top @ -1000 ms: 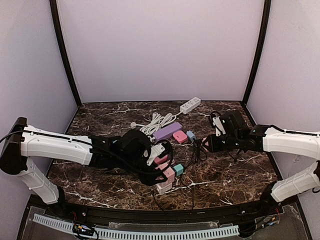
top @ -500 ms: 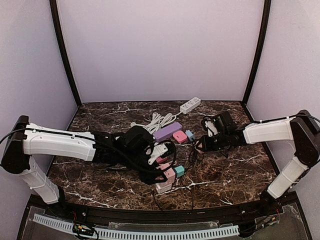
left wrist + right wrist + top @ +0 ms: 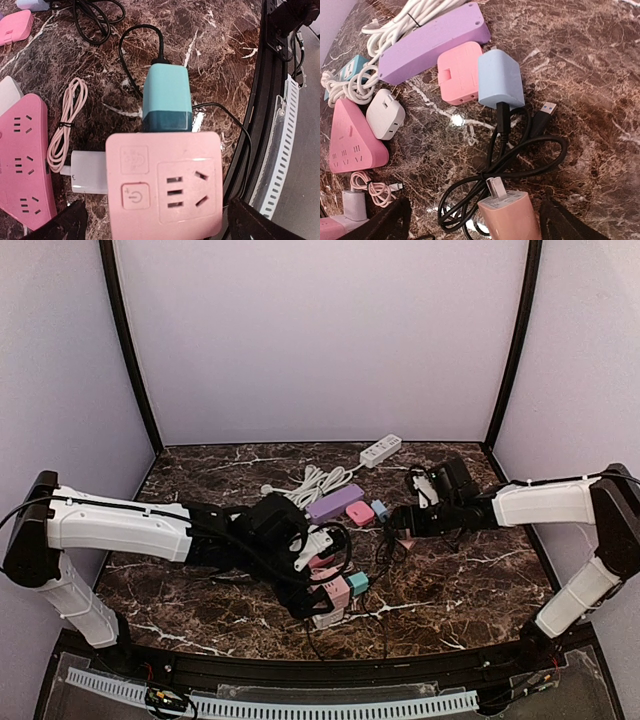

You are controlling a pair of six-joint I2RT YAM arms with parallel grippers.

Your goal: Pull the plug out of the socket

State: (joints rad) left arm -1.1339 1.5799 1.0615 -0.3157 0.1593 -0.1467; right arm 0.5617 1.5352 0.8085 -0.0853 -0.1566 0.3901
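Observation:
The pink cube socket lies on the marble near the front edge, with a teal plug in its right side and a white plug in its far side. My left gripper is open, one finger on each side of the socket and neither touching it. A pink plug lies loose on the table, prongs pointing away, between the spread fingers of my open right gripper. From above, the socket is at front centre and the pink plug is further right, below the right gripper.
A black cable loops around the pink plug and runs to a light blue charger. Next to it are a flat pink adapter, a purple power strip, a white adapter and a pink triangular socket. A white power strip lies at the back.
Both grippers have opened. The right one let go of the pink plug, which now rests on the table. The left one released the pink socket.

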